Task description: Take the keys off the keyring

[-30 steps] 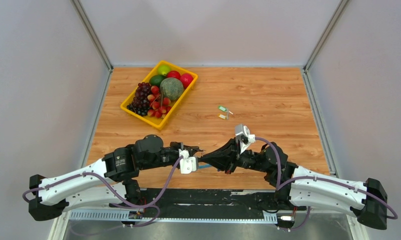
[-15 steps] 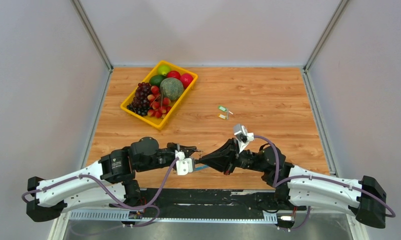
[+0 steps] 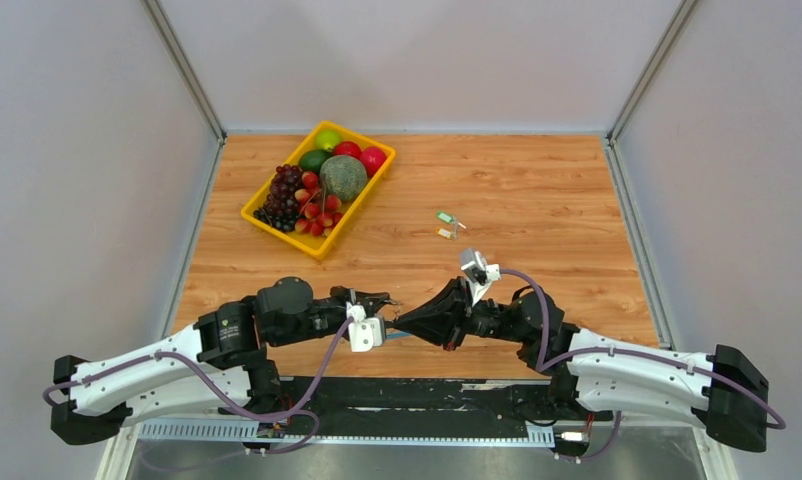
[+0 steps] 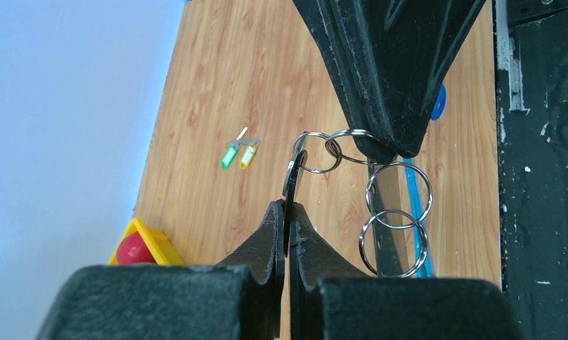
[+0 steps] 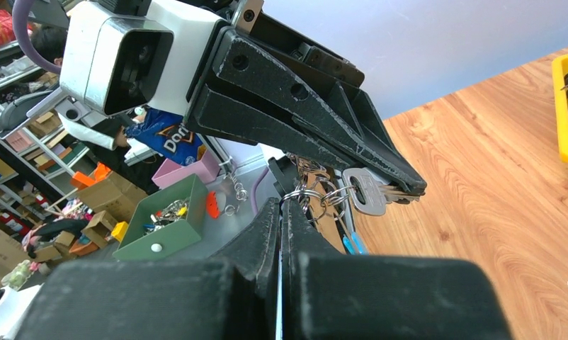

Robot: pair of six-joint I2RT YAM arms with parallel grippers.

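Note:
The keyring (image 4: 399, 195) is a chain of silvery rings with a light-blue strip (image 4: 411, 212), hanging above the table's near edge between the two arms. My left gripper (image 4: 286, 205) is shut on a silver-headed key (image 4: 293, 173), seen edge-on and threaded on the end ring. From the far side, my right gripper (image 4: 391, 150) is shut on another ring of the chain. In the right wrist view my right gripper (image 5: 281, 202) pinches the keyring (image 5: 316, 195), and the silver key blade (image 5: 362, 195) lies at my left gripper (image 5: 414, 188). Both grippers meet in the top view (image 3: 394, 318). A green key (image 3: 445, 217) and an orange key (image 3: 444, 233) lie loose on the table.
A yellow fruit tray (image 3: 260, 216) with grapes, a melon and other fruit stands at the back left. The two loose keys also show in the left wrist view, green key (image 4: 229, 155) and orange key (image 4: 248, 156). A black strip (image 3: 407, 392) runs along the table's near edge.
Both arms have drifted slightly left and toward the near edge, still joined at the keyring. Both grips are unchanged.

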